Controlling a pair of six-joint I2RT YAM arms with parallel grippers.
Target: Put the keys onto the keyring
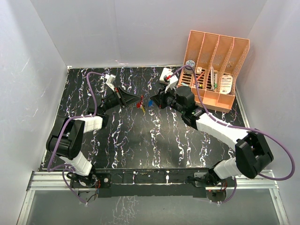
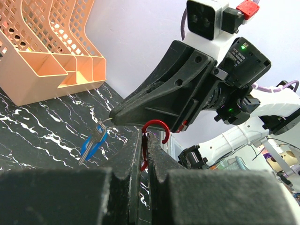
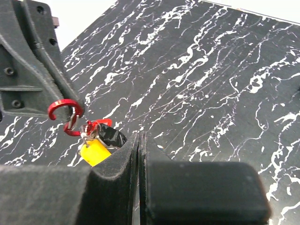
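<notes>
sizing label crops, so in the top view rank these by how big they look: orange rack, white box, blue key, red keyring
1. orange rack, by far the largest
2. white box
3. blue key and red keyring: both tiny specks, too alike to rank

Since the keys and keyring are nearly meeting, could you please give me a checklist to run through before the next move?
1. Left fingers shut on the keyring: ok.
2. Right fingers shut on the keys: ok; the blue key hangs at their tip.
3. Keyring's hooked end stands out beyond the left fingers: ok.
4. Keys threaded onto the keyring: cannot tell; they overlap in the right wrist view.
5. Orange organiser apart from both pairs of fingers: ok.
</notes>
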